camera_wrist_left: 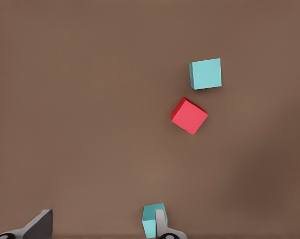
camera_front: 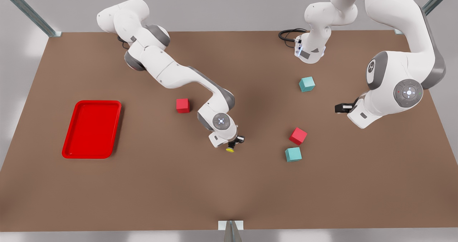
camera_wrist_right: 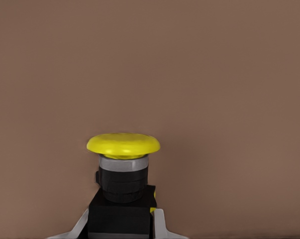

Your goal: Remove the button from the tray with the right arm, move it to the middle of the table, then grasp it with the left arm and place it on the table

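Right gripper (camera_front: 234, 144) closed, arm stretched low over mid-table; left gripper (camera_front: 340, 108) spread, arm waiting aside.

Both arms are built from white, rounded jointed links with grey joint covers. The right arm (camera_front: 171, 74) carries a grey circular wrist cap with a small white light at its centre. The left arm (camera_front: 400, 49) has a larger grey cap with a lit centre, red and green dots, and a dark band bearing a round white logo. A black cable loops at its base. Each arm ends in a black two-finger gripper.
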`<state>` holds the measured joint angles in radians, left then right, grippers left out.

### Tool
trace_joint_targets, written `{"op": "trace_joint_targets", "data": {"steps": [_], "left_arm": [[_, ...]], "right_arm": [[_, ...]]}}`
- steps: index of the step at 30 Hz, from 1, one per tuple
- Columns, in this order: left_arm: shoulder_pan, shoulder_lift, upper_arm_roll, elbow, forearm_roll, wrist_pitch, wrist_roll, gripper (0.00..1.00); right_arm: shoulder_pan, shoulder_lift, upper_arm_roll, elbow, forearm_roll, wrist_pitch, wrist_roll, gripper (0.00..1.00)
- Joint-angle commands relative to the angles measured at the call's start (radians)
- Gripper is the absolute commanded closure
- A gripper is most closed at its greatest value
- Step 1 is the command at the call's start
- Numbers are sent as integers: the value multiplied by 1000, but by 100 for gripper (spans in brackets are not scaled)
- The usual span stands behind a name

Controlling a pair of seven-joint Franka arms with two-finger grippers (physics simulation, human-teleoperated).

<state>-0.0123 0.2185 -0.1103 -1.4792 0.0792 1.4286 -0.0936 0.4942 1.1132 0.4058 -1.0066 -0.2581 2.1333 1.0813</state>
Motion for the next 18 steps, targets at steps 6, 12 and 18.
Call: {"op": "trace_joint_targets", "data": {"steps": [6, 12, 18], "left_arm": [[0, -1, 0, 0, 1, -2, -2, 0], [-61, 7, -6, 3, 2, 1, -53, 0], [-529, 344, -6, 57, -151, 332, -799, 0]], "right_arm": [[20, 7, -19, 2, -4, 20, 351, 0], [-164, -225, 36, -24, 2, -200, 33, 0], [-549, -748, -275, -352, 215, -470, -1089, 0]]}}
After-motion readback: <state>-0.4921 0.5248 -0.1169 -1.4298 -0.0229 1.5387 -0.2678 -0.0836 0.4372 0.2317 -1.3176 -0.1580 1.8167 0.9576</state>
